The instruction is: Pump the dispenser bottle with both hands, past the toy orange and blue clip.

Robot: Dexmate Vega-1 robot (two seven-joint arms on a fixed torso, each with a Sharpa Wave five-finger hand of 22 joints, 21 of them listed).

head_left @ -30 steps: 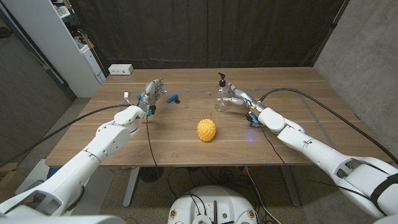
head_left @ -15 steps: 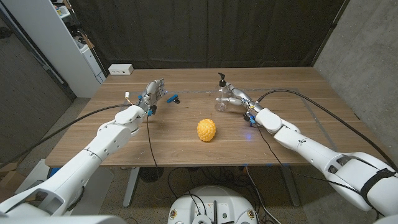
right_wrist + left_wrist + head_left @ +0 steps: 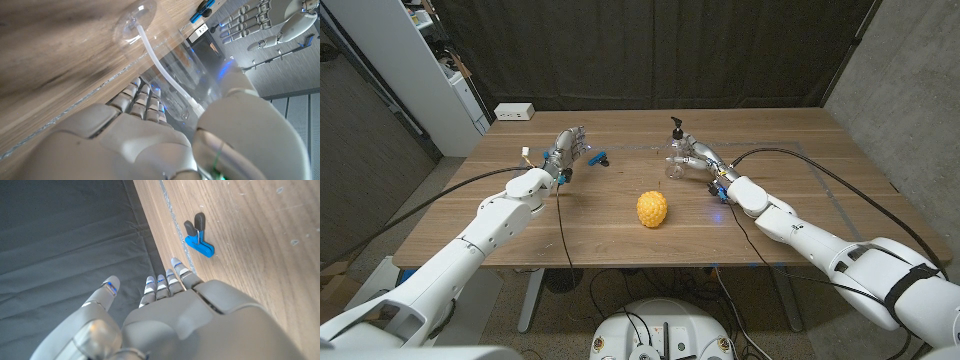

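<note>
My right robot hand (image 3: 695, 160) is open around the clear dispenser bottle (image 3: 676, 160), which stands upright toward the far side of the wooden bench (image 3: 790, 215). My left robot hand (image 3: 565, 150) hovers with fingers spread, holding nothing — just beside the blue clip (image 3: 598, 157). The toy orange (image 3: 652, 209) sits mid-bench, nearer me.

High head view; close wrist views

My glossy grey plastic right hand (image 3: 150, 145) is open around a clear, smooth plastic dispenser bottle (image 3: 165, 60). The matt, grained wooden table (image 3: 620, 250) carries a bumpy yellow-orange toy orange (image 3: 652, 209).
</note>
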